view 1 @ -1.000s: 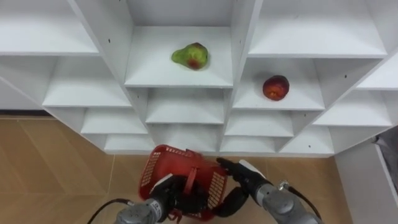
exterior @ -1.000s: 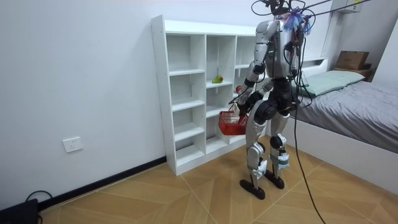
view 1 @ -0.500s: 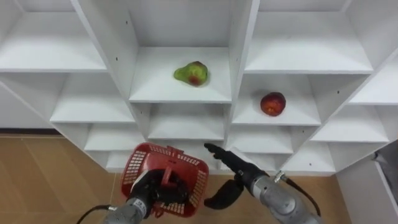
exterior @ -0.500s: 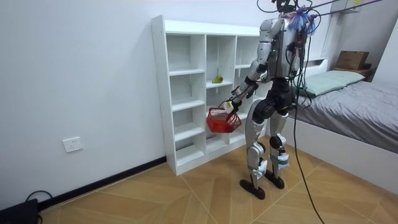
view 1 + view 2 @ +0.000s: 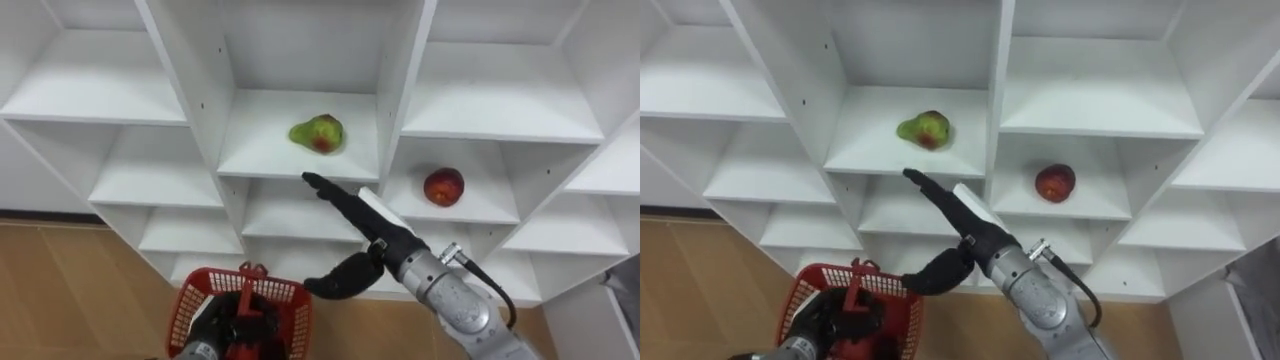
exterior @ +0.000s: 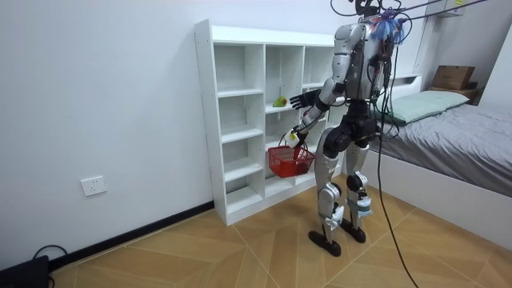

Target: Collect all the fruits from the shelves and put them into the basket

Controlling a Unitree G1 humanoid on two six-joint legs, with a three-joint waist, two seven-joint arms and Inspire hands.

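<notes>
Pear (image 5: 317, 132) — lying lengthwise across the centre shelf (image 5: 260, 152), just above and beyond the right hand (image 5: 368, 222), fingers outstretched and apart — nearer it than the left hand (image 5: 212, 328), curled round the basket (image 5: 195, 290) handle.

Right hand (image 5: 366, 220) open below pear (image 5: 317, 132); left hand (image 5: 218, 325) grips basket (image 5: 287, 291).

One green pear (image 5: 318, 133), one red apple (image 5: 443, 186), one red basket (image 5: 285, 300) and one white shelf unit (image 5: 195, 90).

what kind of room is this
Probably a bedroom: a bed with a pillow stands beside the white shelf unit, on a wood floor.
</notes>
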